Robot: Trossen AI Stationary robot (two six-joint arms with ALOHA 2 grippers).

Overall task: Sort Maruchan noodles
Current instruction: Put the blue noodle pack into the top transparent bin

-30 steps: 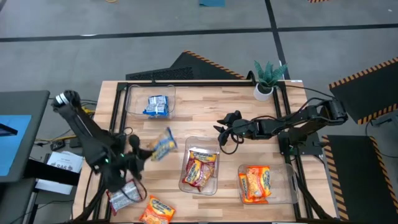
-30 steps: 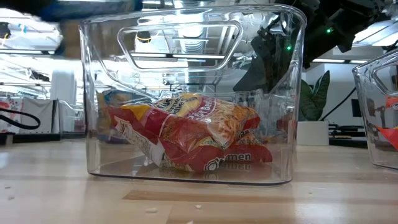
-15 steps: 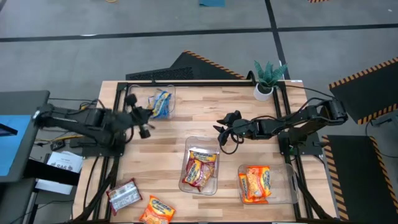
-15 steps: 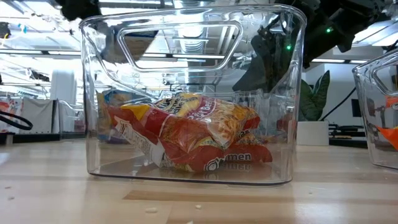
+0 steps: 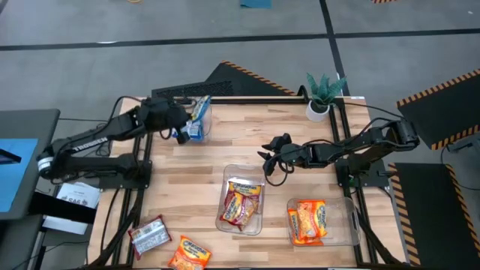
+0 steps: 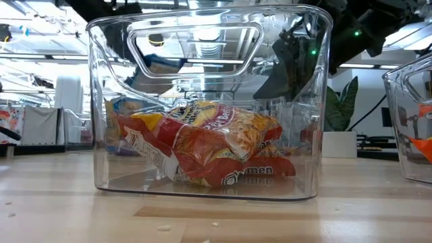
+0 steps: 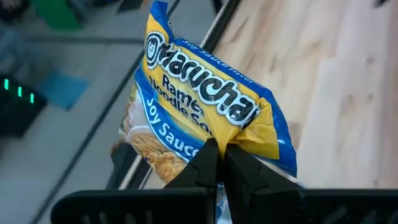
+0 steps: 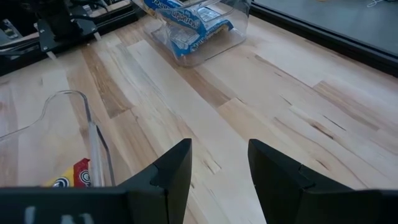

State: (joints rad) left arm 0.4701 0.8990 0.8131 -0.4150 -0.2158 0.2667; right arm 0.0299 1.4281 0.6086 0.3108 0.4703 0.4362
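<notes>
While the surface (image 5: 210, 161) holds three clear bins, the far bin (image 5: 169, 120) at 11 o'clock takes blue packets. Right end effector (image 5: 264, 159) waits mid-surface, fingers wide. Left end effector (image 5: 182, 124) pinches a blue Maruchan packet (image 7: 205, 118) over that bin: lower inside the walls before releasing, judged.

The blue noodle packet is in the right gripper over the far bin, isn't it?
Not quite: the left gripper pinches the blue noodle packet, as the left wrist view shows. It is over the far bin; the right gripper is open and holds nothing.
</notes>
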